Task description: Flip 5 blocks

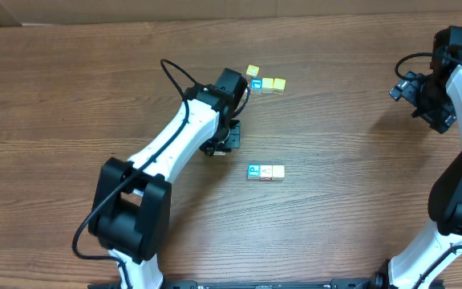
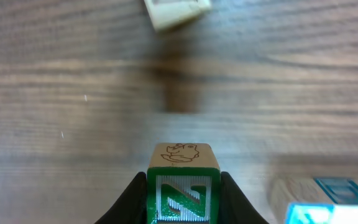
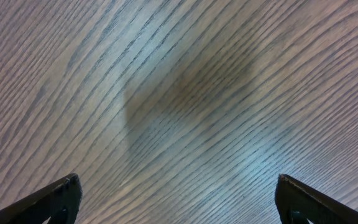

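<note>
My left gripper (image 2: 182,200) is shut on a green-faced Z block (image 2: 182,186), a tiny wooden cube held just above the table over its own shadow. In the overhead view this gripper (image 1: 221,144) points down and hides the block. A whitish block (image 2: 178,12) lies at the far edge of the left wrist view, and a blurred teal-faced block (image 2: 319,208) lies at the lower right. Overhead, a teal P block (image 1: 253,171) heads a short row with a whitish block (image 1: 277,172). My right gripper (image 3: 178,186) stands open over bare wood, far right (image 1: 421,98).
A second cluster lies behind the left arm: a teal cube (image 1: 256,83) with yellow cubes (image 1: 273,83) beside it and one more yellow cube (image 1: 253,71). A reddish cube (image 1: 266,172) sits mid-row. The wooden table (image 1: 70,96) ends at a cardboard wall at the back.
</note>
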Robot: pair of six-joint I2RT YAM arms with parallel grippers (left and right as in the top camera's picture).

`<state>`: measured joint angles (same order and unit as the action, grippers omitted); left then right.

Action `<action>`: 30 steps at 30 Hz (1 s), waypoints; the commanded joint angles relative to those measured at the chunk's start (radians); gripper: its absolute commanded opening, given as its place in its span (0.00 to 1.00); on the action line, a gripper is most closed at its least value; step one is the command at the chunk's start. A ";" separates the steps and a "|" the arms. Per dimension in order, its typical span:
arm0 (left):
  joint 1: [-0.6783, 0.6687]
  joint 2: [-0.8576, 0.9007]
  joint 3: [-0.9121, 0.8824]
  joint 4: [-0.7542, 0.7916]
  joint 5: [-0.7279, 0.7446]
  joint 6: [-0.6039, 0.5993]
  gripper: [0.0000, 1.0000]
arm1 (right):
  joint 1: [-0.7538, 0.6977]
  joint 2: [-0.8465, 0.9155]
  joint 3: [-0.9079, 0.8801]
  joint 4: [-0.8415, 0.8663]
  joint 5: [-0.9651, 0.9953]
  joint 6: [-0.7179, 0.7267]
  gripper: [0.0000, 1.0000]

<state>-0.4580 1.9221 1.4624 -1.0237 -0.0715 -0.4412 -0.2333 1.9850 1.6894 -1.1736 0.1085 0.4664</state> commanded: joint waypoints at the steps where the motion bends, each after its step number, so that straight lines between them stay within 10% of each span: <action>1: -0.040 -0.066 0.019 -0.023 0.009 -0.058 0.20 | -0.003 -0.027 0.016 0.002 0.002 -0.003 1.00; 30: -0.115 -0.061 -0.193 0.143 0.037 -0.144 0.21 | -0.003 -0.027 0.016 0.002 0.002 -0.003 1.00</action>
<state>-0.5686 1.8748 1.2922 -0.8837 -0.0368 -0.5529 -0.2333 1.9850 1.6894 -1.1740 0.1078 0.4660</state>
